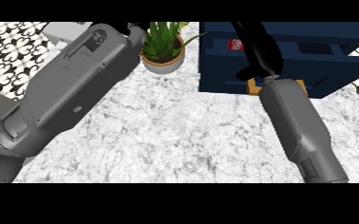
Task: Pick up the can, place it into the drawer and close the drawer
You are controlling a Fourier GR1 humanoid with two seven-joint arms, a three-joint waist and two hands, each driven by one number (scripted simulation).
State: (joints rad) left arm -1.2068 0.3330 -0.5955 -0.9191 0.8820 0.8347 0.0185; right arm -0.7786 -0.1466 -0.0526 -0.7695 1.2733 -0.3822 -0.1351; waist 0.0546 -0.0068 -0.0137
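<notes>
Nearest you, two grey forearms cross the counter [182,133]. The left forearm [77,90], well left of the drawer [217,61], covers nearly all of the left hand [135,28]. Only a black scrap shows at the top edge, so you cannot tell whether it is open or closed.

The right forearm [301,128] hides the drawer's near edge, where two tan bits [250,88] peek out, too covered to identify.

One plant [163,40] stands just left of the drawer.

The right hand [258,52] lies over the drawer, dark on dark, so you cannot tell its grip.

One can [234,44], a red sliver, shows over the drawer's opening beside that hand. Whether it is held or resting, you cannot tell.
</notes>
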